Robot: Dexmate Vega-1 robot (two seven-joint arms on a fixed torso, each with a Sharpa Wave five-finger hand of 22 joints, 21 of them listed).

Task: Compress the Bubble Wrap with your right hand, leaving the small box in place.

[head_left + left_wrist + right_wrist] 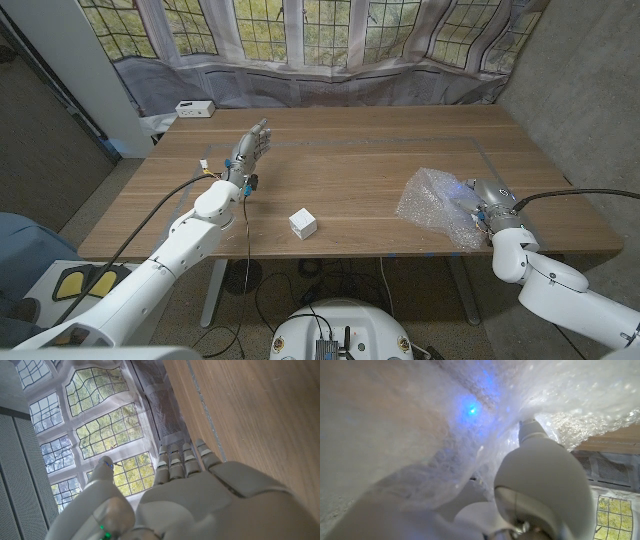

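Closest to me, near the front edge of the brown wooden surface (400, 150), I see the small white cube-shaped box (303, 223) standing alone, well apart from both hands. To its right, also toward the front, lies the crumpled sheet of clear bubble wrap (435, 203). My right hand (487, 203) is pushed into its right side, touching it; on my right wrist camera the plastic (420, 435) drapes over the fingers (532, 430), with a blue light glowing through it. I cannot tell whether that hand is closed around the wrap or merely pressed against it. Farther back on the left, my left hand (250, 150) is raised above the surface with fingers (182, 460) straight and side by side, holding nothing. At the far left corner sits a small white rectangular device (194, 109), before the leaded windows (330, 25).
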